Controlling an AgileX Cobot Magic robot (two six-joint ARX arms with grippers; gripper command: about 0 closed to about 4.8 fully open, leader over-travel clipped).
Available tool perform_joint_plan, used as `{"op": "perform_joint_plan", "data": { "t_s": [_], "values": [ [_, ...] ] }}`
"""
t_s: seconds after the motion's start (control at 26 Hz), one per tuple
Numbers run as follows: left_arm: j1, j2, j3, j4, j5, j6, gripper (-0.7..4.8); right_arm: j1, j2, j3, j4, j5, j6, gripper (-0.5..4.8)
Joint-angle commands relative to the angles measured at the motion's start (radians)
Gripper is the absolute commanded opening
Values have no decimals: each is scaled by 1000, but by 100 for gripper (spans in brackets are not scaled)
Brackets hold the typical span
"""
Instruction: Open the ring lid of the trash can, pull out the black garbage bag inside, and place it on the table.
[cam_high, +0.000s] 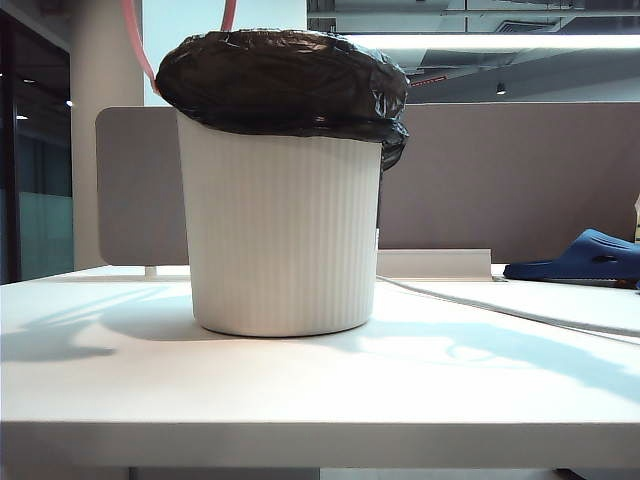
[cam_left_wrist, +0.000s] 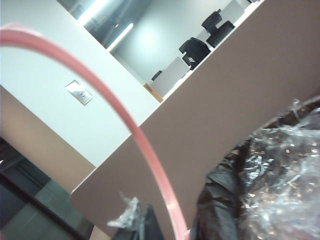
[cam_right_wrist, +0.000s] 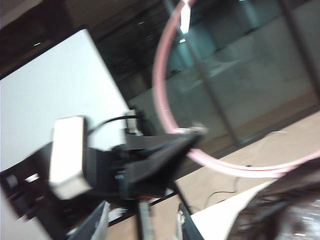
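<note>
- Exterior view: trash can (cam_high: 283, 235) stands mid-table (cam_high: 300, 390). Black garbage bag (cam_high: 285, 80) bulges over the can's rim, folded down its right side. Ring lid (cam_high: 140, 45) is off the rim, up above the can's left shoulder; only two pink arcs show. No gripper in shot.
- Left wrist view: ring lid (cam_left_wrist: 135, 135) runs right past the cam, bag (cam_left_wrist: 270, 185) just beside it. Left gripper's fingertips visible at the bottom edge; by its reading it's clenched, prob. on the hoop.
- Right wrist view (blurred): left gripper (cam_right_wrist: 192, 135) pinches the ring lid (cam_right_wrist: 165, 75) above the can. Right gripper's fingers (cam_right_wrist: 97, 225) stand apart, grasping nothing, near the bag (cam_right_wrist: 285, 210).
- Handling, my guess: bag is light, soft, slippery, tears easily. Grab a bunched fold at the can's rim, not the taut top. Hoop is thin, stiff, light.
</note>
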Motion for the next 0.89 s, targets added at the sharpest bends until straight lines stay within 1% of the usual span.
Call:
{"op": "perform_joint_plan", "data": {
  "t_s": [0.04, 0.12, 0.23, 0.31, 0.39, 0.5, 0.58, 0.62, 0.69, 0.77, 0.89],
  "values": [
    [27, -16, 14, 10, -5, -7, -6, 0, -9, 3, -166, 87, -192, 171],
    [42, -20, 27, 0, -6, -32, -6, 0, -10, 3, -224, 126, -270, 171],
    [68, -29, 50, -39, 0, -89, -6, 0, -10, 3, -275, 177, -344, 171],
    [100, -32, 67, -72, 18, -130, -6, 1, -10, 4, -296, 219, -396, 171],
    [116, -32, 72, -82, 22, -150, -6, 1, -10, 4, -299, 246, -414, 171],
    [124, -36, 72, -91, 36, -153, -6, 1, -11, 26, -340, 275, -452, 171],
    [124, -37, 72, -93, 40, -156, -6, 1, -11, 70, -426, 274, -503, 171],
    [124, -38, 73, -93, 41, -156, -6, 1, -11, 122, -525, 275, -562, 171],
    [124, -38, 74, -95, 41, -158, -6, 2, -11, 218, -667, 290, -641, 171],
    [124, -38, 76, -98, 41, -161, -6, 2, -11, 301, -751, 304, -674, 171],
    [124, -44, 78, -108, 41, -168, -6, 2, -11, 404, -830, 315, -702, 171]
  ]
}}
